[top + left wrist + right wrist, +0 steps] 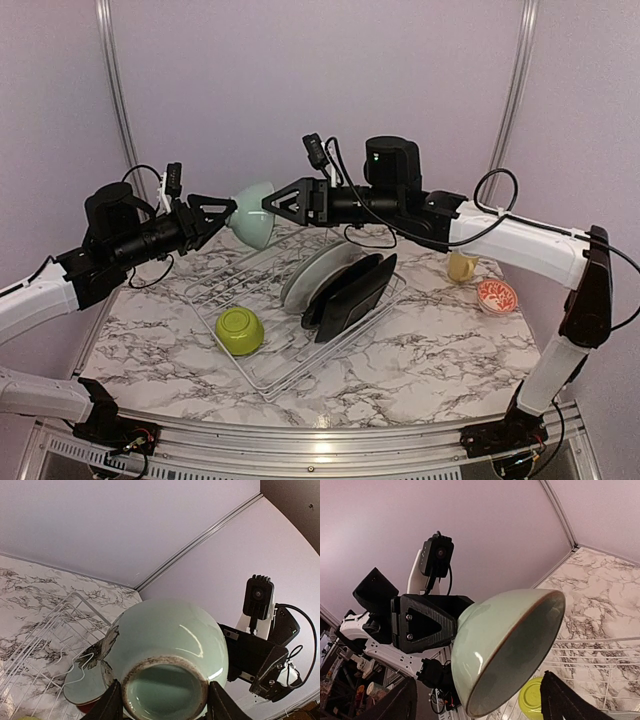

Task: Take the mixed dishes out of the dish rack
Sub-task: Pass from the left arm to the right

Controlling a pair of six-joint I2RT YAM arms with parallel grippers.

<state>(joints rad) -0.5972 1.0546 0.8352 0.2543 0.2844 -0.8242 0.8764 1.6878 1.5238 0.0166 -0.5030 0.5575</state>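
A pale grey-green bowl (254, 215) hangs in the air above the dish rack (262, 388), tipped on its side. My left gripper (225, 212) is shut on the bowl's foot ring (167, 645), one finger (111, 705) on each side. My right gripper (272, 203) faces it from the right. It is open, with its fingers (565, 700) standing wide on either side of the bowl's mouth (505, 645), apart from the rim. In the rack lie a lime-green bowl (240, 330), whitish plates (318, 272) and black plates (350, 290).
A pale yellow mug (461, 266) and a small red-patterned bowl (496, 296) stand on the marble table to the right of the rack. The two arms meet nose to nose over the rack's far end. The purple back wall is close behind.
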